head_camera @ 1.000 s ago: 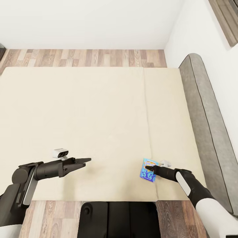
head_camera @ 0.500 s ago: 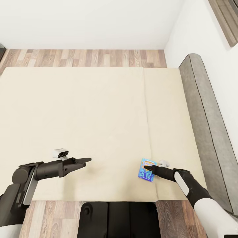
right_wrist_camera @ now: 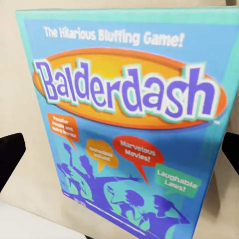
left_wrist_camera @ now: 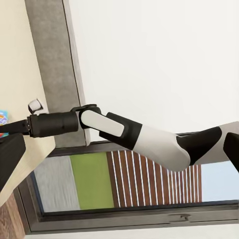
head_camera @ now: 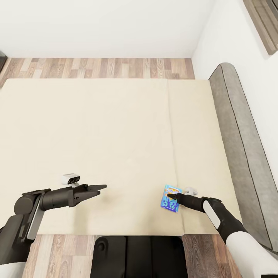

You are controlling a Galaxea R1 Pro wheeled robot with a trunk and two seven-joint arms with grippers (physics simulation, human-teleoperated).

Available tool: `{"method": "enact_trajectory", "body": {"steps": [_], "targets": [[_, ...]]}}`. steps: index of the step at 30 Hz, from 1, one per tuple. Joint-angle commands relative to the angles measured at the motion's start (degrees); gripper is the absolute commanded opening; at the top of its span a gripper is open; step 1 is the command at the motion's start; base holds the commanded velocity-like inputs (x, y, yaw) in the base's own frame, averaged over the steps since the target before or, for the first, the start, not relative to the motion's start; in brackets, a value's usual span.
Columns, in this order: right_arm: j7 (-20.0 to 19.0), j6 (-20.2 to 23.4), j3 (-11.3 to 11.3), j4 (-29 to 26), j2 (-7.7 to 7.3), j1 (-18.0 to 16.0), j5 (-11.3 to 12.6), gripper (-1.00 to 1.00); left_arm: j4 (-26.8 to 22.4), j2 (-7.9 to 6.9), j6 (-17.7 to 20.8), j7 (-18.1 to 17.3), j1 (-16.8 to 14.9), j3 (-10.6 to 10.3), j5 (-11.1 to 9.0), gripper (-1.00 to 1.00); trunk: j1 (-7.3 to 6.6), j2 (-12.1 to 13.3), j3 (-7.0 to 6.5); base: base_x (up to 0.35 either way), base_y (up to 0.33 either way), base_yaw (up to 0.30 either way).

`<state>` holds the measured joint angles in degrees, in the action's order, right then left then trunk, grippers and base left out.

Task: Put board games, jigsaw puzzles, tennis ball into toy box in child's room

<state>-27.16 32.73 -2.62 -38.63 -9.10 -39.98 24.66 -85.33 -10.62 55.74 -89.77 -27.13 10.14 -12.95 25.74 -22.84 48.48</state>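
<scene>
So count-wise: two arms, one board game (head_camera: 171, 198), one bed (head_camera: 116, 146). That's the whole cast here.

Nearest the robot, the right gripper (head_camera: 172, 197) is down at the near edge of the mattress with its tips right at the small blue box. In the right wrist view the box (right_wrist_camera: 124, 129) sits between the two dark fingertips (right_wrist_camera: 10, 157), one on each side, so the jaws are spread wide around it. Whether they're actually touching the box sides, can't tell. The box is flat, rectangular, printed cardboard look, blue with an orange oval and "Balderdash" in purple letters, plus little speech bubbles and purple silhouettes of people. It lies on the cream mattress near the front right part, just beside a faint seam in the fabric.

The left gripper (head_camera: 101, 188) hangs over the near left part of the bed, well apart from the box, holding nothing. Its dark fingers are spread wide apart.

Farther out: smooth cream mattress, padded grey headboard (head_camera: 241, 146) along the right, then wood plank floor (head_camera: 96, 67) and a plain white wall (head_camera: 108, 27).
</scene>
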Motion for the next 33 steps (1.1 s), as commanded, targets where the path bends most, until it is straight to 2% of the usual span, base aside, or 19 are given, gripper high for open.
{"method": "enact_trajectory", "body": {"steps": [1,33], "targets": [[0.0,0.22,-0.19,-0.04,-0.04,-0.01,0.61,1.0,-0.01,0.0,0.6,-0.23,-0.02,-0.02,0.04,1.0,0.04,-0.08,0.06,0.0,0.0,0.0],[0.0,0.22,-0.19,-0.04,-0.02,-0.01,0.65,1.0,-0.01,0.0,0.6,-0.23,-0.02,-0.03,0.03,1.0,0.04,-0.08,-0.27,0.0,0.0,0.0]]}}
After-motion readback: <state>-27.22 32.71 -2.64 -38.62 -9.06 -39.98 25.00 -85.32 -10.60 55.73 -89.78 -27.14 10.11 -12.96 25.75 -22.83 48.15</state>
